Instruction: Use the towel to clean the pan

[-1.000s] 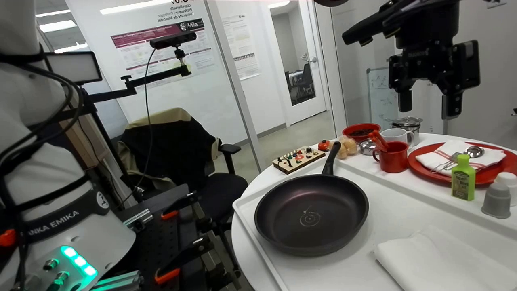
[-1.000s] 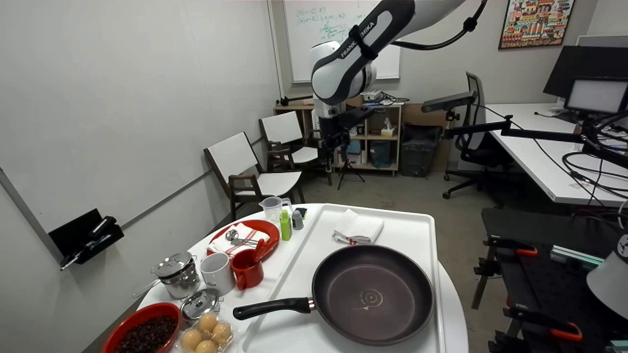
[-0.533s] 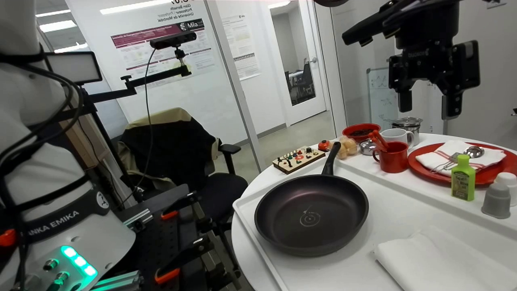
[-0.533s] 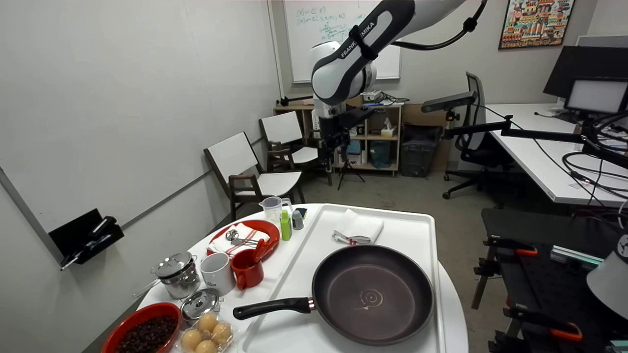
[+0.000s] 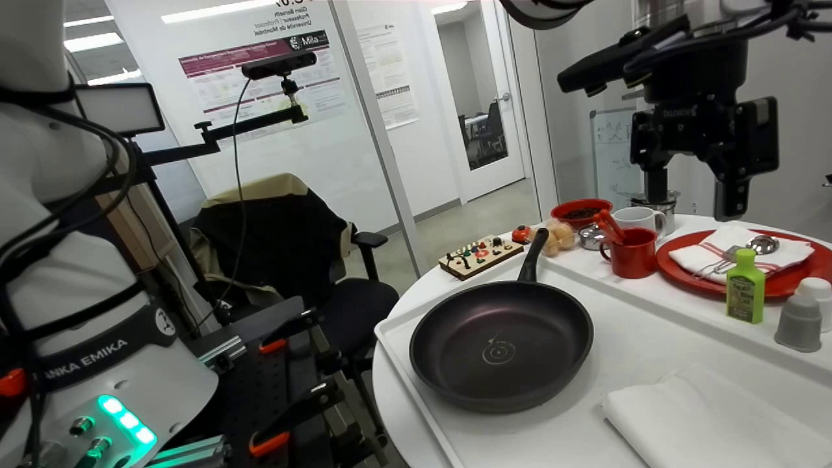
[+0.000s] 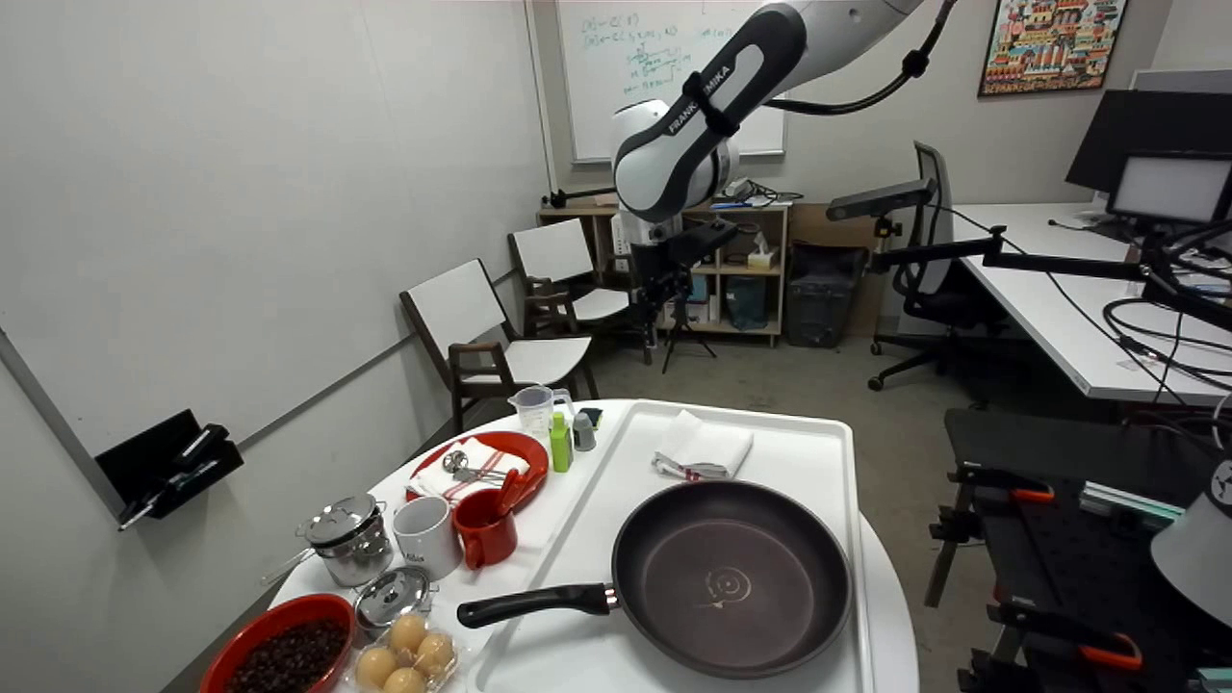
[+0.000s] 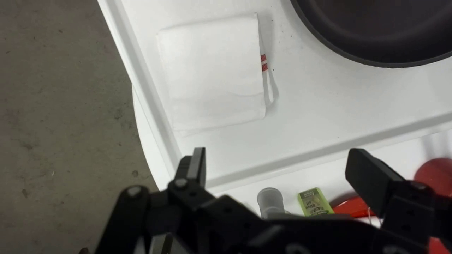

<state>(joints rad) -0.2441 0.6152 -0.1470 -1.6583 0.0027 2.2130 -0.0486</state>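
Observation:
A folded white towel lies flat on a white tray, at lower right in an exterior view [image 5: 708,416], beyond the pan in an exterior view [image 6: 707,445] and at upper left of the wrist view [image 7: 215,77]. Its red-striped edge faces the pan. A black frying pan rests on the tray in both exterior views [image 5: 500,351] [image 6: 727,597]; part of it shows at top right of the wrist view [image 7: 381,42]. My gripper [image 5: 693,195] is open and empty, high above the table. Its fingers show wide apart in the wrist view [image 7: 277,158], with the towel ahead of them.
Beside the tray rim [image 6: 851,462] stand a green bottle [image 5: 745,289], a grey shaker [image 5: 799,323], a red plate [image 5: 679,255] with a cloth and utensils, a red mug [image 5: 634,255], a white mug [image 6: 426,541], a metal pot [image 6: 353,553], eggs [image 6: 406,659] and a red bowl [image 6: 226,664].
My gripper has moved down, and slightly to the right in an exterior view, staying open. The towel, the pan and the other objects have not moved.

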